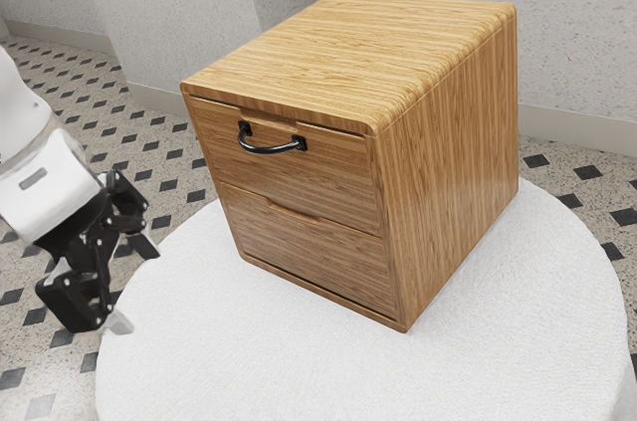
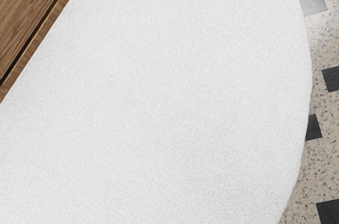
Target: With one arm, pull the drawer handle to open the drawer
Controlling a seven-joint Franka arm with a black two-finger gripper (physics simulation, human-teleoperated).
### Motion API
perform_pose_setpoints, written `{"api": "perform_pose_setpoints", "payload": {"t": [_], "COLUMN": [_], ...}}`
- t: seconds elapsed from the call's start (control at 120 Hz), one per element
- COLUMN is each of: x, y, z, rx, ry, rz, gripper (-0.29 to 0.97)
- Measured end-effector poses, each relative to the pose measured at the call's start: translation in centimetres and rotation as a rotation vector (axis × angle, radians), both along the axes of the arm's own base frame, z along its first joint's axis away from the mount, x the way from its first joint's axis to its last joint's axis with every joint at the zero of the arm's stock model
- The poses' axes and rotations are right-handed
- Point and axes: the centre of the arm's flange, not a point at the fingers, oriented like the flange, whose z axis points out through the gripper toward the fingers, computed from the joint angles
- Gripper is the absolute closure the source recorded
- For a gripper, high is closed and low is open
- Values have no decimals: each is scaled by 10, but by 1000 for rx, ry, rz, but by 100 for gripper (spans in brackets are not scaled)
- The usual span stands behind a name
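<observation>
A bamboo cabinet (image 1: 398,93) with two drawers stands on a round white table (image 1: 299,351). The upper drawer (image 1: 318,177) carries a black curved handle (image 1: 271,141) near its top left corner, and its front sits flush with the cabinet. The lower drawer (image 1: 309,247) has only a shallow notch at its top edge. My gripper (image 1: 134,285) hangs open at the exterior view's left, beside the table's edge, below the handle and well short of it. In the wrist view a corner of the cabinet (image 2: 24,17) lies ahead of the hand over the white table (image 2: 159,107).
The table's rim (image 1: 119,341) curves just under my hand. Speckled floor with dark diamond tiles (image 1: 129,112) surrounds the table, and grey walls (image 1: 149,3) stand behind the cabinet. Open table surface lies between my hand and the drawer fronts.
</observation>
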Motion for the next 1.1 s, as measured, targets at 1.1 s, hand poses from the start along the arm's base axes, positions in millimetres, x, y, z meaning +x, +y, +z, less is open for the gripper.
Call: {"api": "perform_pose_setpoints", "payload": {"t": [1.1], "x": [95], "y": [18], "z": [21], "rx": [228], "ry": [-348], "rz": [-499], "gripper": [0]}}
